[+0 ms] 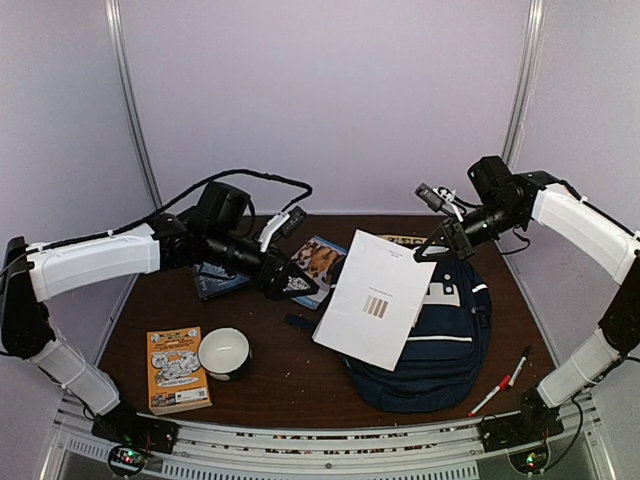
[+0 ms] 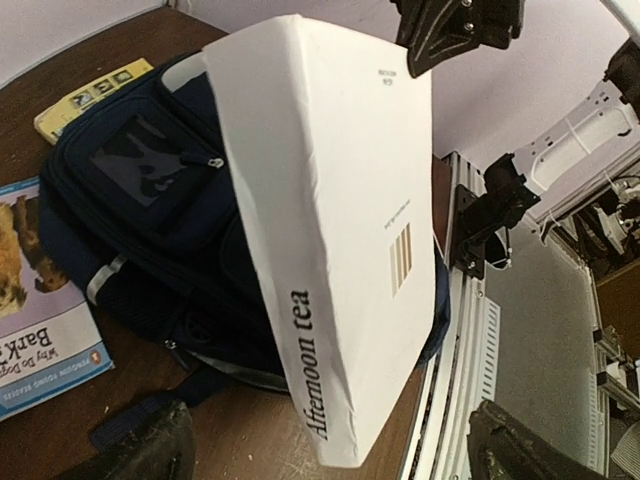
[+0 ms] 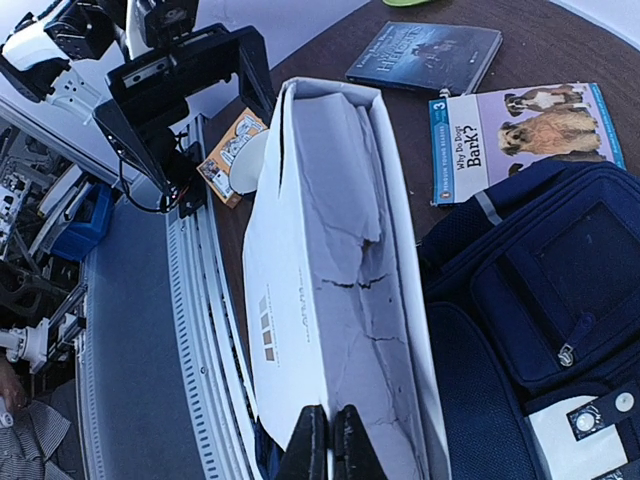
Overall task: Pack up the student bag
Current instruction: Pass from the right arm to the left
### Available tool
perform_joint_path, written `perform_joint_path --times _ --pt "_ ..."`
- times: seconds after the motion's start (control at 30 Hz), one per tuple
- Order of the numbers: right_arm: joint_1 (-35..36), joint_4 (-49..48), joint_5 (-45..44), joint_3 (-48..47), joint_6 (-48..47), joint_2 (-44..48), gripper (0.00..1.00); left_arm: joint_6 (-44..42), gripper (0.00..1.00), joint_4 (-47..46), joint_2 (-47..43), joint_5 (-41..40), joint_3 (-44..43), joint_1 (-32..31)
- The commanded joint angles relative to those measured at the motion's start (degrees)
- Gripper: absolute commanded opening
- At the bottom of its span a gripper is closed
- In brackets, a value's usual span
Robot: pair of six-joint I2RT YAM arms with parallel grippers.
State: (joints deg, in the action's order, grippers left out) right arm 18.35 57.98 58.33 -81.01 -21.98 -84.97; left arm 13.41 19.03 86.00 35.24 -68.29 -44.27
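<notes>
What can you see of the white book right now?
The white book is thick and plain, with "Afternoon tea" on its spine and a small brown striped mark on the cover. Its page edge looks creased and cracked. The right hand is shut on one corner, holding it tilted over the blue bag. The open left hand is close by, not gripping it. Whether its lower end sits inside the bag cannot be told.

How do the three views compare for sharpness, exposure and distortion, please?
Top external: evenly lit but soft, with wide-angle bowing, and the white book is nearly blown out. Left wrist: the book's spine lettering is sharp, while the left tool fingers are dark and blurred. Right wrist: crisp on the dog book.
</notes>
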Motion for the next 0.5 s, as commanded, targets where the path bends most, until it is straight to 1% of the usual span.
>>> perform_joint_path --times 0.0,0.07,0.1,0.2,0.3,0.47 --pt "1.1 2.6 4.2 -1.5 -2.1 0.9 0.0 2.3 0.96 -12.0 3.9 3.9 1.7 -1.7" --pt "1.5 4.1 4.6 -2.2 -3.1 0.7 0.0 3.5 0.93 -14.4 5.9 4.7 1.6 -2.4" --pt "1.7 4.1 4.7 -2.3 -3.1 0.6 0.0 3.9 0.9 -15.2 6.7 5.2 1.5 -2.9" --pt "1.8 2.8 4.3 -2.2 -1.9 0.8 0.0 4.2 0.87 -16.3 8.0 6.1 1.1 -3.8" --pt "1.7 1.1 4.2 -2.4 -0.1 0.8 0.0 5.6 0.84 -19.8 8.2 8.2 3.0 -4.2" --pt "1.4 1.0 5.0 -4.4 0.7 0.1 0.0 9.7 0.73 -25.2 9.4 13.0 5.7 -5.0"
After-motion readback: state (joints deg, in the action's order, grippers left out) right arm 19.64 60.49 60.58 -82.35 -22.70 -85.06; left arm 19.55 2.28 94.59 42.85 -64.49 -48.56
